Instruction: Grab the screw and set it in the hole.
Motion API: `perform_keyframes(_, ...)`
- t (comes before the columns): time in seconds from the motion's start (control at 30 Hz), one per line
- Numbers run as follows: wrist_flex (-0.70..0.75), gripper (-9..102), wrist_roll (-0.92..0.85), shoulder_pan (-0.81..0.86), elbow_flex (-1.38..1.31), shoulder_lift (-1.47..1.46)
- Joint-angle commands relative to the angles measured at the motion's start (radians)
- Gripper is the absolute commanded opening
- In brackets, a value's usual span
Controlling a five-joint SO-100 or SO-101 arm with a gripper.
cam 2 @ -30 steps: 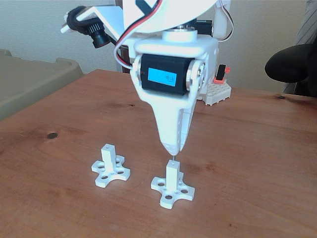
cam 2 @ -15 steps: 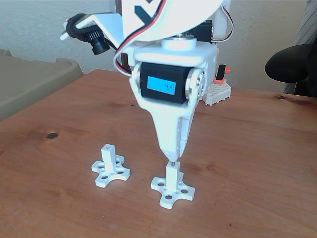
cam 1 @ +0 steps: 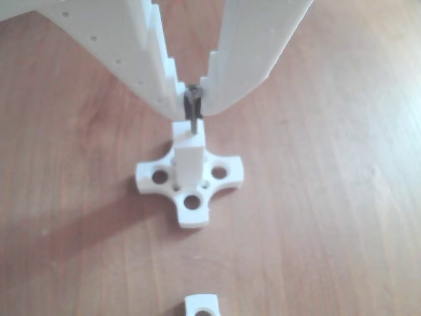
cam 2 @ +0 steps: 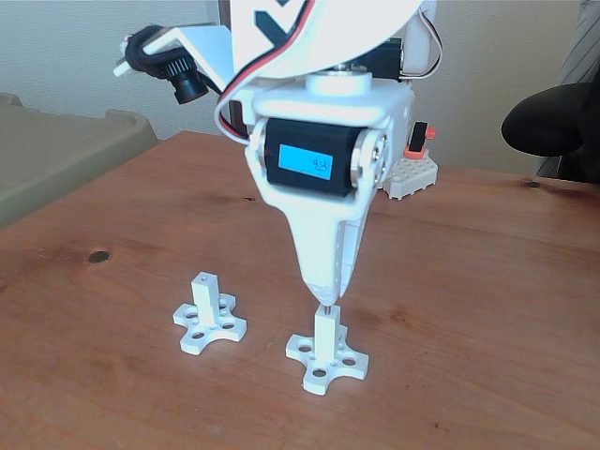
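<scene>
Tool (cam 1: 194, 108) in the other view: you see two white stepped fingers (cam 1: 148, 59) closed to a narrow gap on the head end of the screw (cam 1: 193, 113), whose dark shank hangs straight down. Its lower tip meets the top of the white post (cam 1: 189, 158), where the hole lies; whether it has entered cannot be told. Holding the screw by its top keeps the shank plumb over the post, and the cross-shaped base (cam 1: 191, 181) keeps the post upright. A corner of another white piece (cam 1: 200, 306) shows well below the base on the reddish wooden surface (cam 1: 329, 197).

Fixed view: the tool (cam 2: 325, 298) points straight down, its tip just above the post (cam 2: 325, 333), so you would judge the insertion as under way. A second post on its own base (cam 2: 208, 314) stands left of the first, apart from it. Behind the post, at the surface's (cam 2: 487, 309) far edge, sits a white studded block (cam 2: 412, 173) before a pale wall; a dark chair back (cam 2: 553, 117) shows at right.
</scene>
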Motion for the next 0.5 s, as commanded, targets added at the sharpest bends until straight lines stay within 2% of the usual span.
perform_keyframes(0.0,0.021,-4,-0.009,0.005,-0.014,0.025)
perform_keyframes(0.47,0.032,-4,-0.015,0.003,-0.018,0.025)
